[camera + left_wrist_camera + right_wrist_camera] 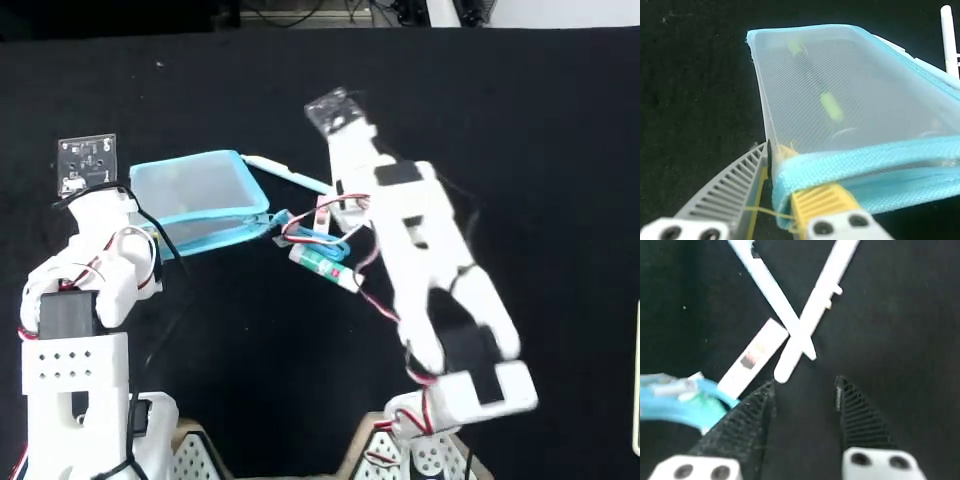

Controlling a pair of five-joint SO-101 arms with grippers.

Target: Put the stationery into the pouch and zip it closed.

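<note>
My left gripper (776,156) is pinching one corner of the translucent mesh pouch with turquoise fabric edging (855,90). The ribbed grey finger (735,185) sits on one side of the hem and the yellow-padded finger (815,200) on the other. My left wrist view looks straight through the mesh, where a slim dark stick with yellow-green parts (826,100) already lies inside the pouch. Just past the pouch's far edge a thin white pen (950,40) rests on the black table (695,100).

My right gripper (805,385) hangs beside the pouch, over the loose stationery, with its black ribbed fingers spread and nothing between them. From above, my arm covers part of that pile; the right wrist view lays it out. It shows two white pens crossed over each other (800,325), a flat white stick with a red mark (752,360) just beside their crossing, and a curved blue loop (675,402) next to one finger. In the high view the blue loop and a white-and-green tube (325,265) lie just off the pouch's near corner, outside it.
</note>
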